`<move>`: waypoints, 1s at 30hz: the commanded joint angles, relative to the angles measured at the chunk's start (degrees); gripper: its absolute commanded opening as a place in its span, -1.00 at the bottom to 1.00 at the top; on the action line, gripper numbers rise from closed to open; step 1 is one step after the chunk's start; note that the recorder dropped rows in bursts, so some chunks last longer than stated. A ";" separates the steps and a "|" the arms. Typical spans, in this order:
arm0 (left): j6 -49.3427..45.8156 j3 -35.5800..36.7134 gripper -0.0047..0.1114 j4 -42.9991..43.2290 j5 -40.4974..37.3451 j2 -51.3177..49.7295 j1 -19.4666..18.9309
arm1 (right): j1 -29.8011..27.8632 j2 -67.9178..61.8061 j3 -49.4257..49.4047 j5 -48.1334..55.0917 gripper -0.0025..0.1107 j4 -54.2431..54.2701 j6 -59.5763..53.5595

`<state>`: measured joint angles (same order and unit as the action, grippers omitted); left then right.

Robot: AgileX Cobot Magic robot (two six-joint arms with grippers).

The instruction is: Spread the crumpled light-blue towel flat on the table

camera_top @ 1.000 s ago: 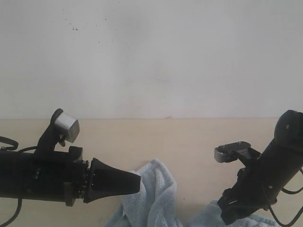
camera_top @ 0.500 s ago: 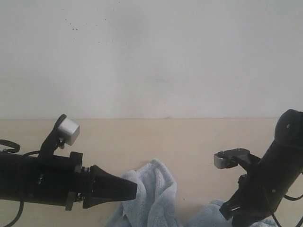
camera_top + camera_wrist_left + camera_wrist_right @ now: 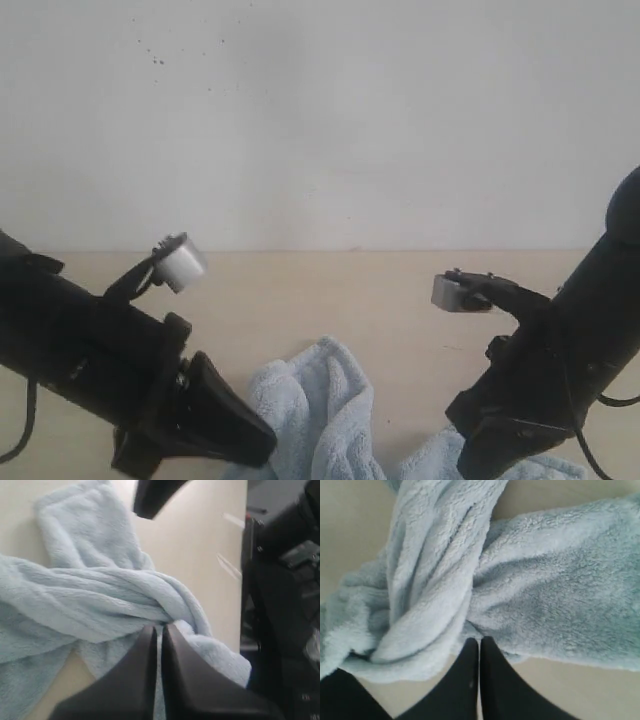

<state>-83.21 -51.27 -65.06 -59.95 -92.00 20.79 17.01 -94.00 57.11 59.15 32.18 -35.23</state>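
Soft, floppy towel (image 3: 100, 605) twisted on bench (image 3: 380, 290) — left end effector (image 3: 159, 628), right end effector (image 3: 479, 641) shut and empty above folds; likely better hold at corners.

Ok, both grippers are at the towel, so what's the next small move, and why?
Probably open the left gripper and lower it to grasp the towel. The left gripper and right gripper are both shut, tips seemingly empty above folds of the towel, which lies twisted and bunched on the table; once it is gripped, pulling outward should untwist it.
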 commanded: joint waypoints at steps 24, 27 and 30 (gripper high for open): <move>33.52 12.02 -0.85 66.14 21.39 15.31 38.86 | 2.92 0.70 -3.83 -19.06 -0.96 -31.63 33.16; 32.60 15.31 -0.85 65.73 31.28 15.20 40.31 | 2.92 0.70 -3.83 -18.65 -0.96 -31.50 33.16; 35.40 18.29 -0.85 61.34 38.93 15.20 40.41 | 2.92 0.70 -3.83 -17.12 -0.96 -31.50 33.16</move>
<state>-49.09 -34.54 -0.78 -25.92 -77.18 60.74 19.96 -93.78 53.55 41.13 0.48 -2.23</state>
